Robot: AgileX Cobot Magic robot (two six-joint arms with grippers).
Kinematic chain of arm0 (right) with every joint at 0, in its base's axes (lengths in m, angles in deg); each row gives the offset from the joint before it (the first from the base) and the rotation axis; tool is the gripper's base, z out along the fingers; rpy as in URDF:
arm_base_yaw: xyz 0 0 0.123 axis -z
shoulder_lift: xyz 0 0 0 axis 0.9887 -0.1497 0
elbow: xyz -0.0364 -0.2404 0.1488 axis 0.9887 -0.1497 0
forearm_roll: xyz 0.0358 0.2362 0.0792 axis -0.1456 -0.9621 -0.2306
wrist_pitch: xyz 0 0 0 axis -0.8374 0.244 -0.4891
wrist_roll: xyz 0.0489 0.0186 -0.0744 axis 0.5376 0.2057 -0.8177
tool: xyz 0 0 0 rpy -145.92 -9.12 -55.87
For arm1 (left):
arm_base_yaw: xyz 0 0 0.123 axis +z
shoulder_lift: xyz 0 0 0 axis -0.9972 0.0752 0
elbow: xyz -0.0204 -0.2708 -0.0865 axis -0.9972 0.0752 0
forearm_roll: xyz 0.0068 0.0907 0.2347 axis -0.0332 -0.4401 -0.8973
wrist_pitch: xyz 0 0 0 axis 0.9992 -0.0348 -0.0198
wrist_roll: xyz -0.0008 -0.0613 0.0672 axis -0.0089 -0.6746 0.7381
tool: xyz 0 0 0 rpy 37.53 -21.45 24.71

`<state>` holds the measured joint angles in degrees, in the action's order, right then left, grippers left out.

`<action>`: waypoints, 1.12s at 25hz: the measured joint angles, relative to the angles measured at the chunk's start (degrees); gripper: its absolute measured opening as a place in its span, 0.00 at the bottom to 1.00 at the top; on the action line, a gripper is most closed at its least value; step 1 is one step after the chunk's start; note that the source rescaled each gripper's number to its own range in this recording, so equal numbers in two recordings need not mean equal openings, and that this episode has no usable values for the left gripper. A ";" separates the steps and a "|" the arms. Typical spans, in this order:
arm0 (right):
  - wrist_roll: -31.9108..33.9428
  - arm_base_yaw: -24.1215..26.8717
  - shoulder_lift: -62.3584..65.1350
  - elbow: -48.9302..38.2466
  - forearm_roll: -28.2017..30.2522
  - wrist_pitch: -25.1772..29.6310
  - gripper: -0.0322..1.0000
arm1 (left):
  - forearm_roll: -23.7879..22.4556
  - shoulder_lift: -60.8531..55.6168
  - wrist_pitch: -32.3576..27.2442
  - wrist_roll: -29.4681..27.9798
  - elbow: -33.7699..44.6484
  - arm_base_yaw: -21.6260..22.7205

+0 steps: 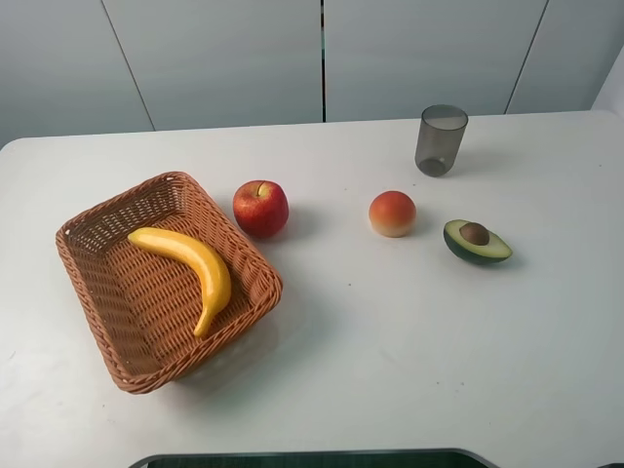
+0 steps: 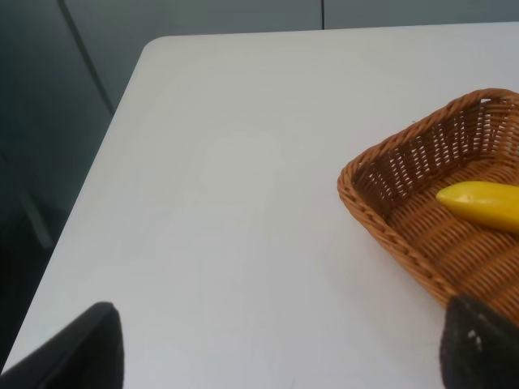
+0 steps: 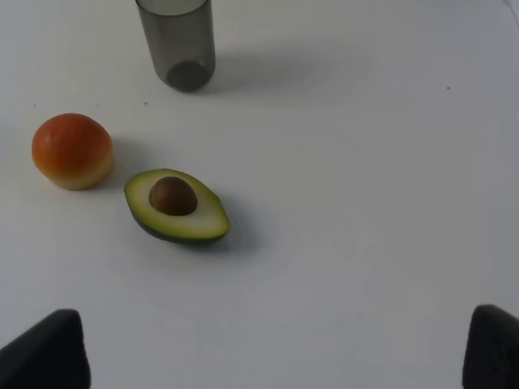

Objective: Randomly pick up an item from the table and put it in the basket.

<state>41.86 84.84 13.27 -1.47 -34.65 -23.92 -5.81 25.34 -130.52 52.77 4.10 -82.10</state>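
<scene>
A: Nearest the high camera, what is there?

B: The near corner of the basket (image 1: pixel 146 375), resting on the white desk (image 1: pixel 409 361). It sits at the left of the high view, woven, orange-brown, with sloping sides.

A: And the banana?

B: The banana (image 1: pixel 195 268) lies inside the basket, on its floor, curved, running from the far-left part toward the near-right wall. No gripper touches it. The left wrist view catches one yellow end of it (image 2: pixel 482 204) beyond the basket rim (image 2: pixel 381 227).

A: What about the other things?

B: A red apple (image 1: pixel 260 208) stands on the desk just beside the basket's far right corner; whether they touch I cannot tell. Further right is a round orange-pink peach (image 1: pixel 392 214), then a halved avocado (image 1: pixel 476 241) lying cut face up with its brown pit showing. Behind those two stands a grey translucent cup (image 1: pixel 441 139), upright.

A: The grippers?

B: Neither arm appears in the high view. In the left wrist view the left gripper (image 2: pixel 280 348) shows only two dark fingertips (image 2: pixel 81 352) at the picture's corners, spread wide, with bare desk between them. The right gripper (image 3: pixel 280 348) is likewise spread, its fingertips (image 3: pixel 45 352) apart over bare desk, near the avocado (image 3: pixel 176 206), the peach (image 3: pixel 72 151) and the cup (image 3: pixel 177 42). Both hold nothing.
</scene>
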 joint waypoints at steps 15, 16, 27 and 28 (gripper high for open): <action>0.33 -0.58 9.01 -1.20 -0.74 1.70 1.00 | 0.00 0.00 0.00 0.00 0.00 0.00; 0.33 -0.58 9.44 -1.20 -0.74 1.70 1.00 | 0.00 0.00 0.00 0.00 0.00 0.00; 0.63 -0.58 10.41 -1.20 -0.64 1.80 1.00 | 0.00 0.00 0.00 0.00 0.00 0.00; 0.63 -0.90 10.41 -1.20 -0.64 1.80 1.00 | 0.00 0.00 0.00 0.00 0.00 0.00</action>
<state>42.49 83.94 23.68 -2.67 -35.29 -22.12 -5.81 25.34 -130.52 52.77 4.10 -82.10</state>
